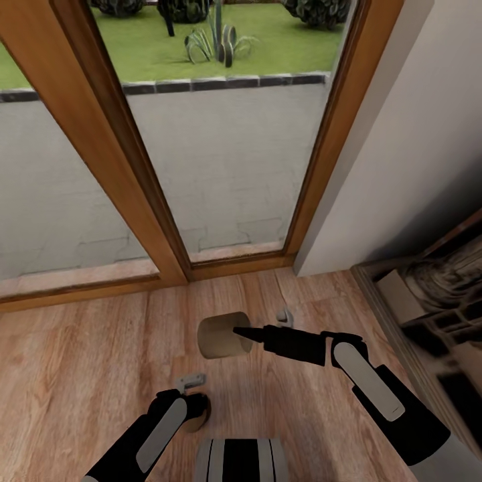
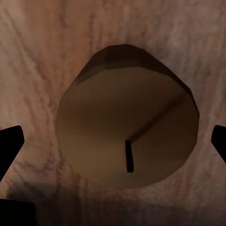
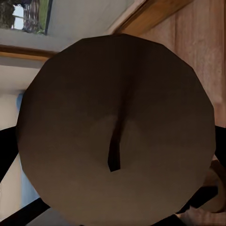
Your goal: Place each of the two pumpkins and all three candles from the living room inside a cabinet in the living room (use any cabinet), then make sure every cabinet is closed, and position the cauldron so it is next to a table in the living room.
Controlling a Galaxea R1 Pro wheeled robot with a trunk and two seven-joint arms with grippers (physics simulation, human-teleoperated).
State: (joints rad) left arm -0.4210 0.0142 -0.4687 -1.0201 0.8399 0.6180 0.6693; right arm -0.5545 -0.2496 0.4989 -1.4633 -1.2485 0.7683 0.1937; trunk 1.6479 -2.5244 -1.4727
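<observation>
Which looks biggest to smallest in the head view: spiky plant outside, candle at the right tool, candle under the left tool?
1. Spiky plant and right-tool candle: about alike; the plant is far off.
2. Left-tool candle, mostly hidden.

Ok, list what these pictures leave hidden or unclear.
- Right gripper: the candle covers one finger in the head view, so its grip is unclear.
- Second candle: in the head view the left arm hides most of it.
- Left gripper: fingertips cut by the wrist view's edges.
- Shelf: blurred, cut by the head view's edge.
</observation>
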